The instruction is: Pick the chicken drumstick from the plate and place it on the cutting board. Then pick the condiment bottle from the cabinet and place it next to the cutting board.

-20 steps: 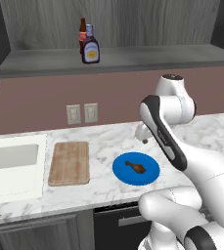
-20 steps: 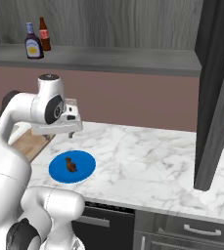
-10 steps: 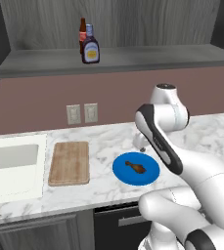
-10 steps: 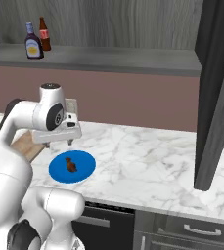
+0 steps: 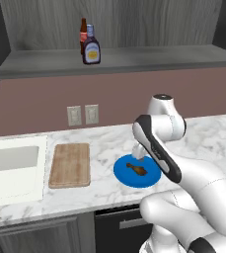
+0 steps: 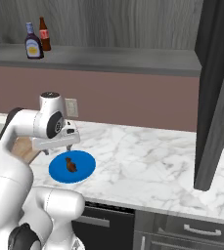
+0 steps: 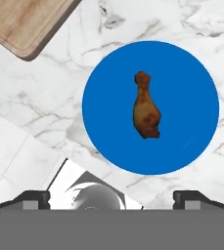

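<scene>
The chicken drumstick [image 7: 146, 108] lay near the middle of the plate [image 7: 108, 88], thick end toward the fingers in the hand view and thin bony end pointing away. Bare blue plate showed all around it. The gripper [image 6: 57, 147] hung above the plate with its fingers [image 7: 33, 197] spread wide, one tip at each lower corner of the hand view, holding nothing and touching nothing; the drumstick sat between their lines but well clear of both.

The plate rested on the white marble counter [image 5: 104, 148], close to its front edge. The cutting board [image 5: 70, 164] lay to the plate's left in the left base view, apart from it with a strip of bare marble between, and its top was bare. Beyond the board sat the white sink [image 5: 11, 165], just beside it. To the plate's other side the counter ran on open in the right base view.

Up on the cabinet [image 5: 119, 58], the condiment bottle [image 5: 91, 47] stood upright near the front of the shelf, with a slim brown bottle [image 5: 83, 34] just behind and beside it. Two wall outlets [image 5: 82, 114] sat on the pink wall between shelf and counter. A tall dark panel [image 6: 216, 93] stood at the right of the right base view, well away from the plate.
</scene>
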